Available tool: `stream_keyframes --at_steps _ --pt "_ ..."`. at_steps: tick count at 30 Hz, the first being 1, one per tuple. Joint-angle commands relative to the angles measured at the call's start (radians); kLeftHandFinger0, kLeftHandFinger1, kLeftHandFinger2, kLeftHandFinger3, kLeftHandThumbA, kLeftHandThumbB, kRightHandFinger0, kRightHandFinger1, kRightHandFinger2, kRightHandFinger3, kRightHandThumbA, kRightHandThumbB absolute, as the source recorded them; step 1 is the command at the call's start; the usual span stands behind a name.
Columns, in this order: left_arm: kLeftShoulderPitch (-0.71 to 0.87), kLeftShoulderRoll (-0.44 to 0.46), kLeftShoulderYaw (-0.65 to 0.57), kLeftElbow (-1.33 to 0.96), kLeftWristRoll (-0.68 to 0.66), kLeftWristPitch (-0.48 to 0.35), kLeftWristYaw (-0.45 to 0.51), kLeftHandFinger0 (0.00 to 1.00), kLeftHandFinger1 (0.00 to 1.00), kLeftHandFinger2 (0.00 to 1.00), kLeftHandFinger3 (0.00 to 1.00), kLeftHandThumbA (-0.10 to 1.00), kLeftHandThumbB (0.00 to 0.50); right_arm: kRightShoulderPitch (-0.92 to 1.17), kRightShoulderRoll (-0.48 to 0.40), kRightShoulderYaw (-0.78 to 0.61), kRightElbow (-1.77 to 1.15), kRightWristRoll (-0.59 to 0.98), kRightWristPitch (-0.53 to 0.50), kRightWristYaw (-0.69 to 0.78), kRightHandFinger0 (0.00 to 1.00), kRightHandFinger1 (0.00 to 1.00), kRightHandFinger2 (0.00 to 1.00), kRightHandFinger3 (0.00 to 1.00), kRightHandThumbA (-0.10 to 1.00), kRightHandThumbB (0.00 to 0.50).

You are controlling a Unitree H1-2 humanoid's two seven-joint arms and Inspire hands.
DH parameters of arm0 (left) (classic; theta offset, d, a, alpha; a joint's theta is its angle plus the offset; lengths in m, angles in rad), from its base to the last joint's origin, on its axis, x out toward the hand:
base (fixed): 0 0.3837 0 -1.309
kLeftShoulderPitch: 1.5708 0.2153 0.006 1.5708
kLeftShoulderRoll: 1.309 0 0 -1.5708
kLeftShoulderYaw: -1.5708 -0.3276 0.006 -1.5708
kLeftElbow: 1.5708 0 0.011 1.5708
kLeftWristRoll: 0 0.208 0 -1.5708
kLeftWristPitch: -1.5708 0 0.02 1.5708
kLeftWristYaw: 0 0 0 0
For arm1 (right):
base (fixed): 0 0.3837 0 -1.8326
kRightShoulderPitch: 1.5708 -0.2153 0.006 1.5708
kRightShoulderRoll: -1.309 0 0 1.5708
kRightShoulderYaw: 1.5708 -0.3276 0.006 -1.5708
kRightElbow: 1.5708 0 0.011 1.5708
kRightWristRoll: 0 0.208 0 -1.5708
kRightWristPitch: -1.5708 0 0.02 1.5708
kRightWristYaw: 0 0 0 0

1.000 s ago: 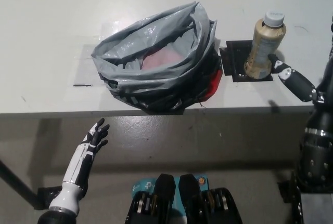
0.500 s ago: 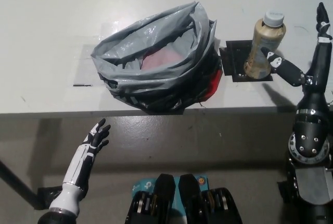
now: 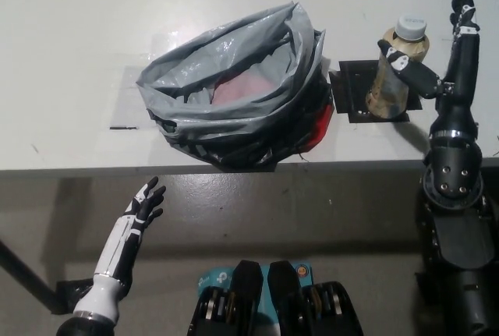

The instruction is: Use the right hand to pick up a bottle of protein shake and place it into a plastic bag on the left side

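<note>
Your black right hand point(image 3: 444, 63) is spread wide, one finger laid across the front of the tan, white-capped protein shake bottle point(image 3: 394, 71), the rest held together to the right of it. Off to its left gapes the crinkled grey plastic bag point(image 3: 234, 86). Your white left hand point(image 3: 144, 203) rests open, low.

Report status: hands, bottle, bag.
Right hand open beside the bottle, one finger across it, no grasp. Left hand open, idle below the table edge. Bottle upright; bag open, path unobstructed.

Test bench: bare white table point(image 3: 78, 24) with taped marks point(image 3: 123, 127)
</note>
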Motion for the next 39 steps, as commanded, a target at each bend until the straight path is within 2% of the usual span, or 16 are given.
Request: stream_keyframes --at_steps 1,10,14,19,24,26,27,28,29,30,31,32,33,35,37,39 --pt "-0.019 0.013 0.002 -0.021 0.005 -0.035 -0.003 1.0 1.0 1.0 1.0 1.0 0.091 -0.079 -0.001 -0.004 0.031 0.064 -0.013 0.02 1.0 1.0 1.0 1.0 0.89 0.44" --pt "-0.017 0.011 0.002 -0.029 0.017 -0.032 0.003 1.0 1.0 1.0 1.0 1.0 0.1 -0.126 -0.011 -0.007 0.167 0.079 -0.004 -0.001 1.0 1.0 1.0 1.0 0.91 0.441" --pt "-0.018 0.013 0.003 -0.029 0.015 -0.033 0.001 1.0 1.0 1.0 1.0 1.0 0.11 -0.15 -0.023 -0.005 0.257 0.076 -0.04 -0.019 1.0 1.0 1.0 1.0 0.91 0.44" --pt "-0.017 0.012 0.003 -0.025 0.015 -0.039 0.0 1.0 1.0 1.0 1.0 1.0 0.09 -0.189 -0.032 -0.012 0.398 0.105 -0.1 -0.015 1.0 1.0 1.0 1.0 0.9 0.468" --pt "-0.021 0.01 0.005 -0.026 0.009 -0.037 -0.001 1.0 1.0 1.0 1.0 1.0 0.079 -0.236 -0.017 -0.068 0.463 0.22 -0.087 0.057 1.0 1.0 1.0 1.0 0.82 0.48" --pt "-0.021 0.01 0.005 -0.024 0.005 -0.039 -0.002 1.0 1.0 1.0 1.0 1.0 0.08 -0.258 0.003 -0.136 0.481 0.341 -0.084 0.13 1.0 1.0 1.0 1.0 0.68 0.486" --pt "-0.021 0.01 0.005 -0.025 0.005 -0.038 -0.003 1.0 1.0 1.0 1.0 1.0 0.081 -0.262 0.006 -0.149 0.485 0.359 -0.083 0.139 1.0 1.0 1.0 1.0 0.65 0.484" --pt "-0.022 0.009 0.005 -0.026 0.003 -0.035 -0.003 1.0 1.0 1.0 1.0 1.0 0.081 -0.298 0.031 -0.235 0.496 0.446 -0.053 0.098 0.71 0.84 1.0 1.0 0.42 0.488" --pt "-0.023 0.007 0.004 -0.026 0.003 -0.035 -0.002 1.0 1.0 1.0 1.0 1.0 0.082 -0.329 0.04 -0.277 0.505 0.47 -0.016 0.032 0.1 0.25 0.53 0.73 0.23 0.366" --pt "-0.026 0.007 0.004 -0.026 0.003 -0.034 -0.003 1.0 1.0 1.0 1.0 1.0 0.083 -0.346 0.042 -0.299 0.513 0.473 0.003 -0.009 0.06 0.23 0.49 0.59 0.23 0.396" --pt "-0.026 0.009 0.003 -0.028 0.006 -0.034 -0.003 1.0 1.0 1.0 1.0 1.0 0.084 -0.355 0.046 -0.324 0.508 0.493 0.012 -0.008 0.0 0.01 0.25 0.25 0.07 0.316" --pt "-0.028 0.011 0.003 -0.03 0.009 -0.034 -0.003 1.0 1.0 1.0 1.0 1.0 0.085 -0.363 0.057 -0.368 0.485 0.553 0.033 0.017 0.0 0.0 0.18 0.15 -0.04 0.266" --pt "-0.03 0.011 0.003 -0.032 0.008 -0.033 -0.003 1.0 1.0 1.0 1.0 1.0 0.092 -0.365 0.067 -0.39 0.459 0.585 0.042 0.037 0.0 0.0 0.22 0.14 -0.09 0.221" --pt "-0.039 0.014 0.004 -0.032 0.003 -0.031 -0.008 1.0 1.0 1.0 1.0 1.0 0.091 -0.352 0.083 -0.387 0.391 0.588 0.05 0.051 0.0 0.02 0.33 0.25 -0.1 0.22" --pt "-0.039 0.016 0.003 -0.035 0.005 -0.026 -0.01 1.0 1.0 1.0 1.0 1.0 0.089 -0.328 0.095 -0.371 0.324 0.572 0.054 0.074 0.0 0.09 0.53 0.28 -0.1 0.199" --pt "-0.043 0.018 0.004 -0.038 0.005 -0.017 -0.01 1.0 1.0 1.0 1.0 1.0 0.089 -0.315 0.1 -0.35 0.273 0.551 0.056 0.083 0.0 0.16 0.62 0.36 -0.09 0.186"
